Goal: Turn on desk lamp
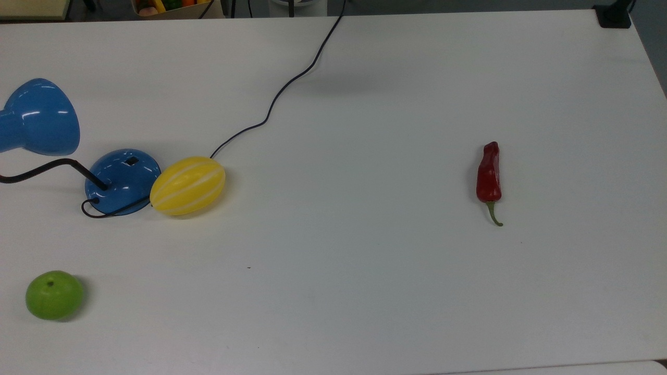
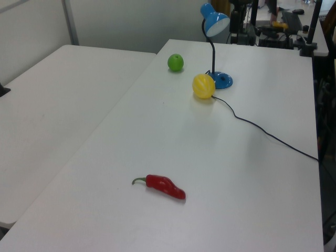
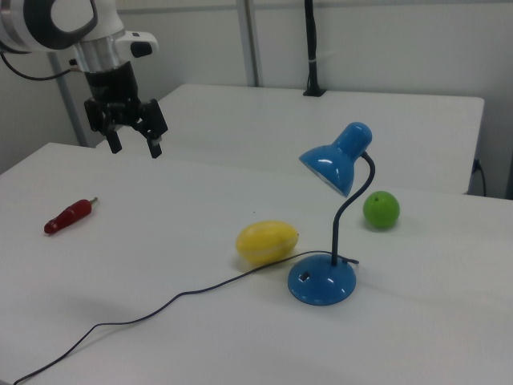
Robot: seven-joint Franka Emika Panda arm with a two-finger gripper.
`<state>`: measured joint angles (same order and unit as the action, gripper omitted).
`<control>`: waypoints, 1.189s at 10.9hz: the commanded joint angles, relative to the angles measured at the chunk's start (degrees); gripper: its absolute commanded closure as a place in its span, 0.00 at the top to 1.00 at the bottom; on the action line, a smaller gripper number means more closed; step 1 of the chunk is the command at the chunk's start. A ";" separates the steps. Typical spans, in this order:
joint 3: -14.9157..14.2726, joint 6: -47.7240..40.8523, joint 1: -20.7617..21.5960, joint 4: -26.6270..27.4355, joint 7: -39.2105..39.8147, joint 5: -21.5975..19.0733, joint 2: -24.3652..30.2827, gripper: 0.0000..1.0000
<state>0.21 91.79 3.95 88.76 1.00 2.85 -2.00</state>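
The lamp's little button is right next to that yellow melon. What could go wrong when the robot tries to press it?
The yellow melon sits against the desk lamp base, so the open gripper might bump it and send it rolling. The switch is small, so a finger could slip off the glossy dome. The cord crosses the table and could snag.

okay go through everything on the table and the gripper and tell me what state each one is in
desk lamp: upright, shade tilted down, no glow visible.
switch: on the lamp base, untouched; position unclear.
cord: slack, trailing off the table edge.
yellow melon: on its side, against the lamp base.
green apple: resting alone.
red chili: lying flat.
gripper: open, empty, above the table.
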 commanded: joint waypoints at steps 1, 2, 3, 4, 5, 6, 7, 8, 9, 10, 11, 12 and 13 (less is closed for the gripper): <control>-0.55 -1.09 0.01 0.01 0.14 0.84 0.50 1.00; -0.47 -1.00 0.01 -0.17 0.15 0.84 0.42 1.00; -0.47 -1.09 0.18 -0.08 0.15 0.84 0.42 1.00; -0.56 -1.18 0.27 -0.08 -0.03 0.84 0.42 1.00; -0.56 -1.18 0.10 -0.08 -0.20 0.84 0.59 1.00; -0.64 -1.18 -0.08 -0.17 -0.20 0.84 0.68 1.00; -0.73 -1.18 0.01 -0.08 -0.38 0.84 0.68 1.00; -0.73 -1.26 0.09 -0.08 -0.47 0.84 0.59 1.00; -0.73 -1.18 0.01 -0.08 -0.47 0.84 0.59 1.00; -0.73 -1.26 0.01 -0.08 -0.47 0.84 0.59 1.00; -0.65 -1.70 0.01 0.00 -0.29 0.84 0.59 1.00; -0.73 -2.14 0.09 0.00 -0.12 0.84 0.59 1.00; -0.73 -2.32 0.01 0.00 0.06 0.84 0.59 1.00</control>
<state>-0.26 91.15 3.76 88.60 0.99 3.01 -2.08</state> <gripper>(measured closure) 0.000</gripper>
